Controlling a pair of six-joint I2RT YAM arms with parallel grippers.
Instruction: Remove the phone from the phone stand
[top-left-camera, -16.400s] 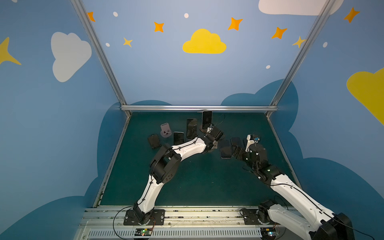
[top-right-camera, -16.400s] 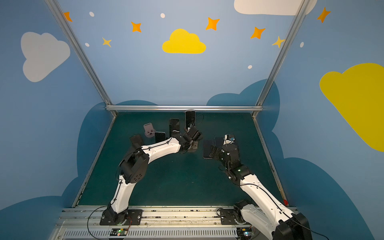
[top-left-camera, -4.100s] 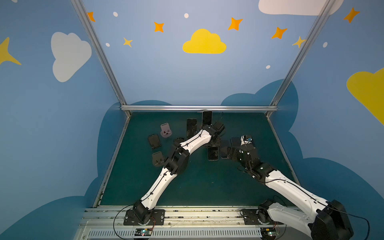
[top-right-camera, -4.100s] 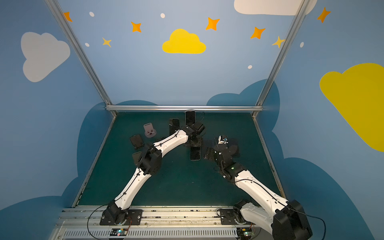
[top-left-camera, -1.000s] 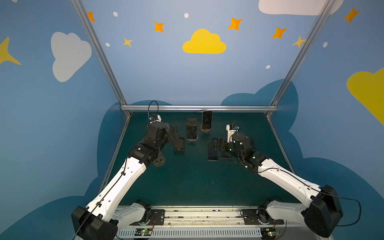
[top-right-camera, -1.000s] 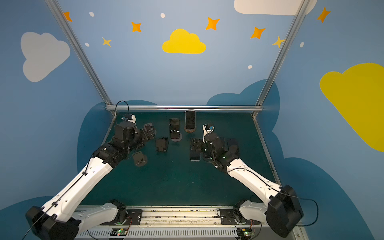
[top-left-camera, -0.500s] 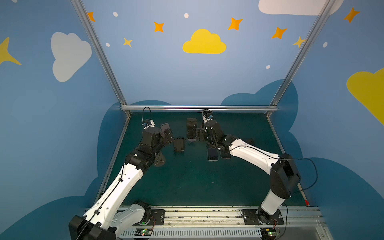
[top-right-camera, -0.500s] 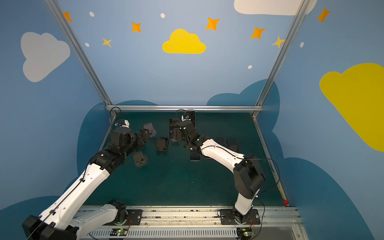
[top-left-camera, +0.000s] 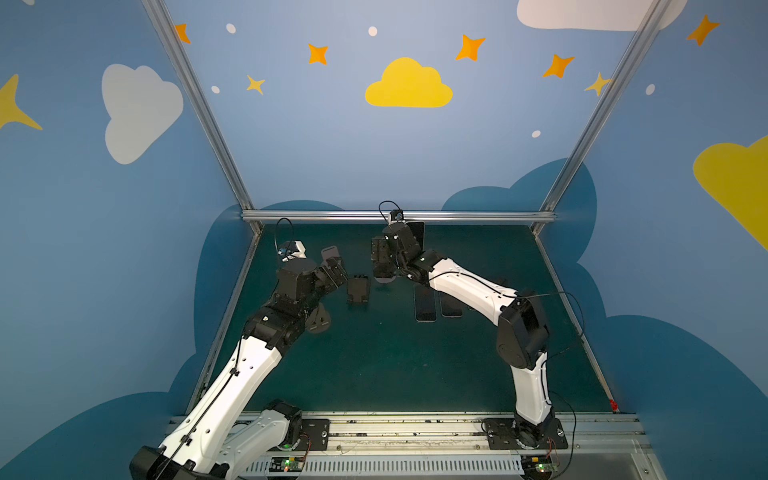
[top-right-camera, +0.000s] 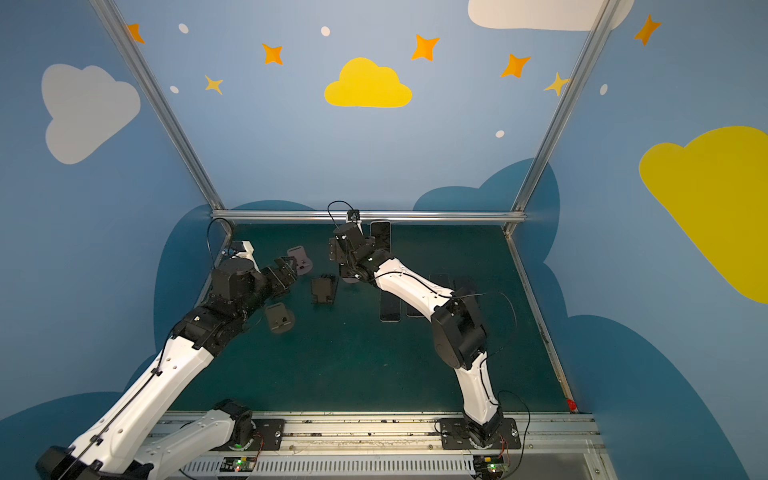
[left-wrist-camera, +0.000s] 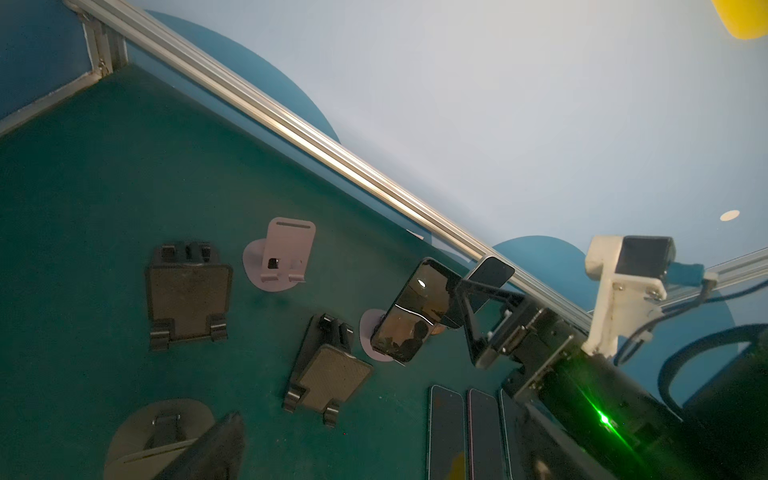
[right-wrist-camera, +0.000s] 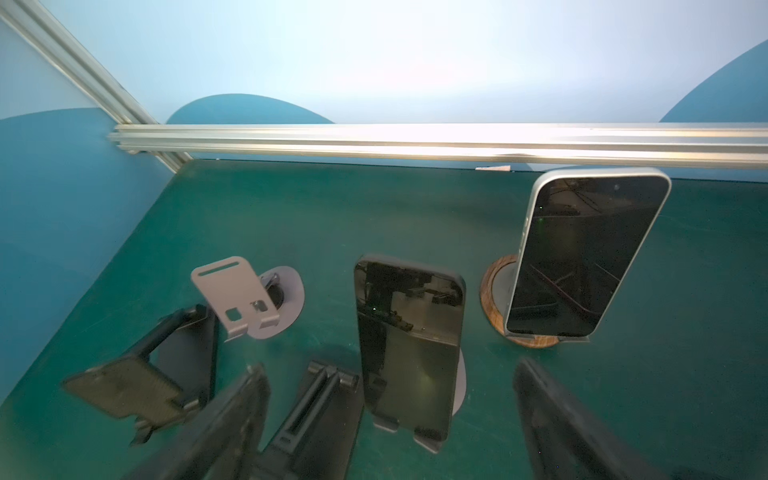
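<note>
The right tool (right-wrist-camera: 390, 374), fingers spread and gripping nothing, faces the phone (right-wrist-camera: 409, 332), which leans in its grey stand (left-wrist-camera: 366, 332). Closing off-centre could drag that stand along, or topple both onto the black stand (right-wrist-camera: 320, 415) beside it. The left tool (top-left-camera: 332, 268) is also spread and holds nothing.

Both top views look steeply down from high over the front edge of the worktop (top-left-camera: 374, 365) (top-right-camera: 332, 365) toward the metal rail (top-left-camera: 457, 215) (top-right-camera: 436, 215) at its back, taking in the whole worktop. The left wrist view sits low and crosses the rail (left-wrist-camera: 332, 153) at a slant. The right wrist view faces the rail (right-wrist-camera: 415, 141) squarely, from nearer. Both wrist views share the pale stand (left-wrist-camera: 286, 253) (right-wrist-camera: 232, 291) and the dark phone (left-wrist-camera: 411, 311) (right-wrist-camera: 409, 349) before the rail.
</note>
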